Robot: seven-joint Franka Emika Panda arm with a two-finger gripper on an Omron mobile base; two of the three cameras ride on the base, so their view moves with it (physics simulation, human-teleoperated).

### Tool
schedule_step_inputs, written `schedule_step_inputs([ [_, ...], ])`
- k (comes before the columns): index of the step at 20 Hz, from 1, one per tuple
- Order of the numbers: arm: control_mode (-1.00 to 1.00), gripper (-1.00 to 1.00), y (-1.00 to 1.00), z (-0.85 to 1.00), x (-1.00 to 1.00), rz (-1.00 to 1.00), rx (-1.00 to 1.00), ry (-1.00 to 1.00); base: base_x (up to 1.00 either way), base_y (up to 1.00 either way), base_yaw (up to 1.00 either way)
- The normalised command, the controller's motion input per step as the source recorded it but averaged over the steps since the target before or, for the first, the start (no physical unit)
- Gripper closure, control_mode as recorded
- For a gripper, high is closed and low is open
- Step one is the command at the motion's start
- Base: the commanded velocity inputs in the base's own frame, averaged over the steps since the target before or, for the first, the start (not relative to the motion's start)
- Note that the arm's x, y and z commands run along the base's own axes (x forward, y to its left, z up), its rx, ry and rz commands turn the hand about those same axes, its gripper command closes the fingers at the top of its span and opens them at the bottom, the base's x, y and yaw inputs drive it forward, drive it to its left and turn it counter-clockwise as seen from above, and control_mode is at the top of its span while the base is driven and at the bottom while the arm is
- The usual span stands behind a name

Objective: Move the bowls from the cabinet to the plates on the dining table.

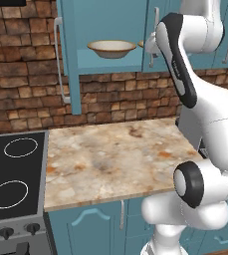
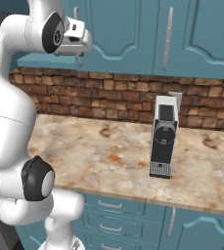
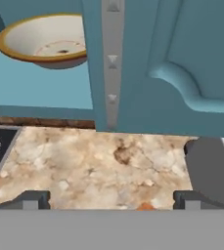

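Observation:
One bowl, cream inside with a tan rim, sits on the shelf of the open cabinet. A sliver of a second bowl peeks out beside my forearm. In the hand view the bowl lies at the upper left on the teal shelf, left of a door edge. My gripper is open and holds nothing. It hangs in front of the cabinet, short of the bowl and to its right. From the right base view, the gripper is high over the counter. The plates and the dining table are out of view.
An open cabinet door with a silver handle juts out left of the shelf. Below lies a marble counter with a black cooktop at its left. A dark coffee machine stands on the counter to the right, under closed wall doors.

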Motion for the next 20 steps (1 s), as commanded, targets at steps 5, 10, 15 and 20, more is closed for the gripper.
schedule_step_inputs([
  [5,-1.00,-1.00,-0.08,-0.06,0.87,0.00,0.01,0.00,0.00,0.00,0.00],
  [10,-1.00,-1.00,-0.05,-0.09,0.90,0.00,0.00,0.00,0.00,0.00,0.00],
  [15,-1.00,-1.00,0.00,0.00,0.56,0.00,0.00,-0.01,0.00,0.00,0.00],
  [20,-1.00,-1.00,0.00,-0.03,0.19,0.00,0.00,-0.01,0.00,0.00,0.00],
])
